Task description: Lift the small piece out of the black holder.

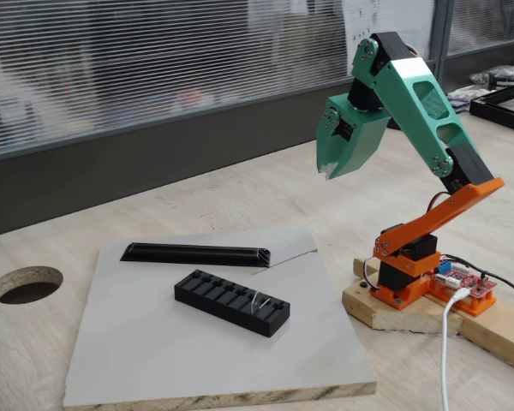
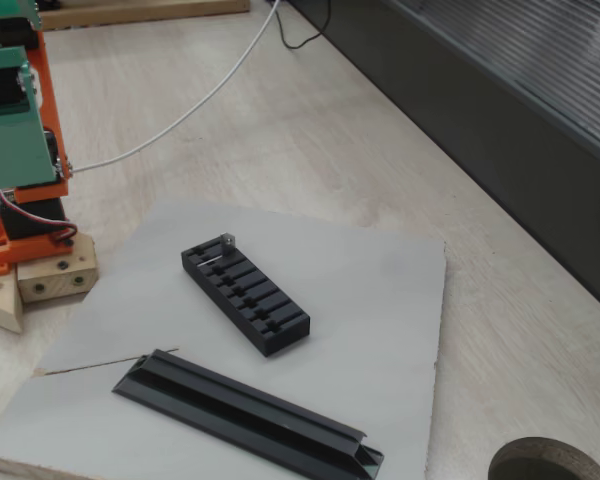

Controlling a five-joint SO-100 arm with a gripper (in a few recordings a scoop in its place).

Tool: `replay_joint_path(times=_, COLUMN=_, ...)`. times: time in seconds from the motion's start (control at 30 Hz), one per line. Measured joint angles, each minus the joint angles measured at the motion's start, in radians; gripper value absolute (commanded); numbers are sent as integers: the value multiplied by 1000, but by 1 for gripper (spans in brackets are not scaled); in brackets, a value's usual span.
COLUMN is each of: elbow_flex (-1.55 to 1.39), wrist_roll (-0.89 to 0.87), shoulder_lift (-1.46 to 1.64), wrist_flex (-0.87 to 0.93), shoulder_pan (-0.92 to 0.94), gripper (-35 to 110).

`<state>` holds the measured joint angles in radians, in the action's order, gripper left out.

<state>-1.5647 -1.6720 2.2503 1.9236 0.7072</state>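
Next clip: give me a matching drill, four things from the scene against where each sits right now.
Things:
1. small piece
2. black holder
3. black rail
4. hand

Places:
A. flat on the grey board's far part in a fixed view
B. raised in the air, beside the board
C. in an end slot of the holder
D. mid-board, nearer the arm's base

Pairs: 1-C, 2-D, 3-A, 4-B

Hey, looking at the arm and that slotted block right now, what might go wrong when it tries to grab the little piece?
1. The small piece is thin and sits in a slot near one end of the black holder, so the fingers may close on the slot walls instead.
2. The holder looks loose on the grey board, so a bump or a lift could shift it.
3. The gripper hangs high and off to the side, so the descent leaves room for misalignment.
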Motion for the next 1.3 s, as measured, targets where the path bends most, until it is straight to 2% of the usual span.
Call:
replay_joint_path(times=0.27, elbow_flex=0, wrist_roll=-40, shoulder_lift=0, wrist_flex=0, shoulder_pan=-114, gripper=13)
replay_joint_path(times=0.57, elbow_flex=0, wrist_roll=-417, shoulder_lift=0, wrist_flex=0, shoulder_pan=-420, gripper=13)
replay_joint_path(times=0.83, elbow_flex=9, wrist_roll=-578, shoulder_lift=-98, wrist_flex=-3, shoulder_pan=-666, gripper=13)
replay_joint_path(times=1.03, elbow_flex=18, wrist_roll=-588, shoulder_lift=-324, wrist_flex=-175, shoulder_pan=-818, gripper=13)
replay_joint_path(times=1.3, elbow_flex=15, wrist_roll=-588, shoulder_lift=-382, wrist_flex=-420, shoulder_pan=-1009, gripper=13)
